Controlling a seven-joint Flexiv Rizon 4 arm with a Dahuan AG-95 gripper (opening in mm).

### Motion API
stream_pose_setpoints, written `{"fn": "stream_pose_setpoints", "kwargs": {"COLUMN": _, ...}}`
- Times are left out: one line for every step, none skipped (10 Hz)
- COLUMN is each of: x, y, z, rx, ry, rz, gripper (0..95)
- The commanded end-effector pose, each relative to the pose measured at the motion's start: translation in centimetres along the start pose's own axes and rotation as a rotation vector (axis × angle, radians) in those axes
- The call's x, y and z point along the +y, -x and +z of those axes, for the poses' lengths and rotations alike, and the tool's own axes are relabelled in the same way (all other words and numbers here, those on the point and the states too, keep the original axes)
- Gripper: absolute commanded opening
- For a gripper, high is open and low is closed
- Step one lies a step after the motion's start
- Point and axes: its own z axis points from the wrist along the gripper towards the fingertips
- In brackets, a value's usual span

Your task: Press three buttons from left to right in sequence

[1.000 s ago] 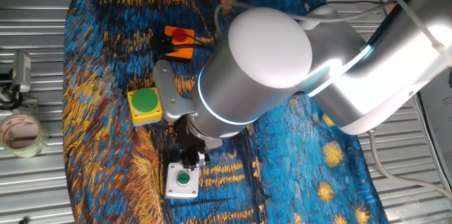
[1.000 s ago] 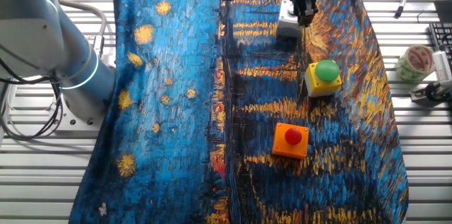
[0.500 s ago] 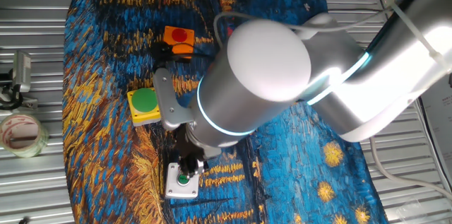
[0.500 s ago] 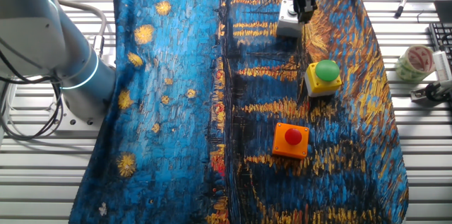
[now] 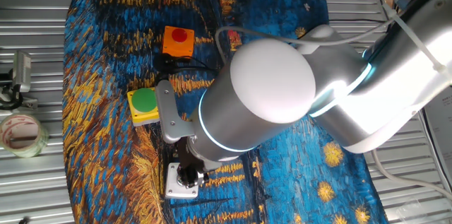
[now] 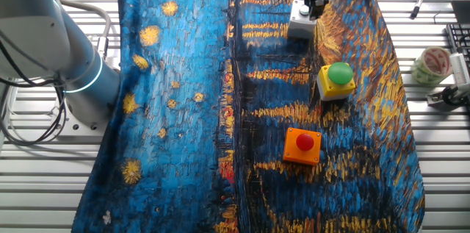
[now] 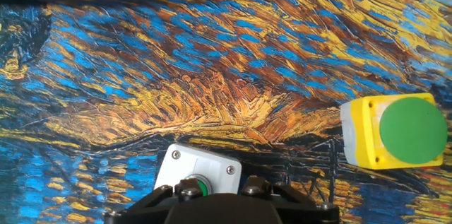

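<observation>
The hand [image 5: 189,175] sits directly over the white box with the small green button [image 7: 196,170], its tip right at the button; its fingers are partly spread. Taking this white box as the landmark, the yellow box with the large green button [image 5: 144,104] stands near it, next along the row, and the orange box with the red button [image 5: 178,41] lies beyond the yellow one, farthest from the white box. All three rest on a blue and gold painted cloth [image 6: 176,79] covering the table [image 6: 433,152]. A roll of tape [image 5: 21,133] lies off the cloth, on the yellow box's side
</observation>
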Motion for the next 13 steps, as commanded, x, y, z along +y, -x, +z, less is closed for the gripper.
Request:
{"fn": "stream_pose_setpoints", "kwargs": {"x": 0.0, "y": 0.0, "z": 0.0, "rx": 0.0, "ry": 0.001, "rz": 0.002, "gripper": 38.0}}
{"fn": "stream_pose_setpoints", "kwargs": {"x": 0.1, "y": 0.0, "z": 0.0, "rx": 0.0, "ry": 0.0, "rz": 0.003, "gripper": 38.0}}
{"fn": "stream_pose_setpoints", "kwargs": {"x": 0.2, "y": -0.1, "z": 0.0, "rx": 0.0, "ry": 0.0, "rz": 0.005, "gripper": 38.0}}
{"fn": "stream_pose_setpoints", "kwargs": {"x": 0.2, "y": -0.1, "z": 0.1, "rx": 0.0, "ry": 0.0, "rz": 0.008, "gripper": 38.0}}
{"fn": "stream_pose_setpoints", "kwargs": {"x": 0.2, "y": -0.2, "z": 0.2, "rx": -0.001, "ry": 0.001, "rz": 0.008, "gripper": 38.0}}
{"fn": "stream_pose_setpoints", "kwargs": {"x": 0.2, "y": -0.4, "z": 0.4, "rx": -0.002, "ry": 0.002, "rz": 0.008, "gripper": 19.0}}
{"fn": "stream_pose_setpoints", "kwargs": {"x": 0.2, "y": -0.5, "z": 0.7, "rx": -0.011, "ry": 0.002, "rz": 0.006, "gripper": 19.0}}
{"fn": "stream_pose_setpoints", "kwargs": {"x": 0.2, "y": -0.7, "z": 1.0, "rx": -0.014, "ry": 0.003, "rz": 0.007, "gripper": 19.0}}
{"fn": "stream_pose_setpoints", "kwargs": {"x": 0.2, "y": -0.7, "z": 1.0, "rx": -0.014, "ry": 0.004, "rz": 0.008, "gripper": 19.0}}
{"fn": "stream_pose_setpoints", "kwargs": {"x": 0.2, "y": -0.7, "z": 1.0, "rx": -0.014, "ry": 0.006, "rz": 0.009, "gripper": 19.0}}
{"fn": "stream_pose_setpoints", "kwargs": {"x": 0.2, "y": -0.7, "z": 1.1, "rx": -0.015, "ry": 0.007, "rz": 0.011, "gripper": 19.0}}
{"fn": "stream_pose_setpoints", "kwargs": {"x": 0.2, "y": -0.7, "z": 1.1, "rx": -0.016, "ry": 0.006, "rz": 0.01, "gripper": 19.0}}
{"fn": "stream_pose_setpoints", "kwargs": {"x": 0.2, "y": -0.7, "z": 1.1, "rx": -0.016, "ry": 0.005, "rz": 0.011, "gripper": 38.0}}
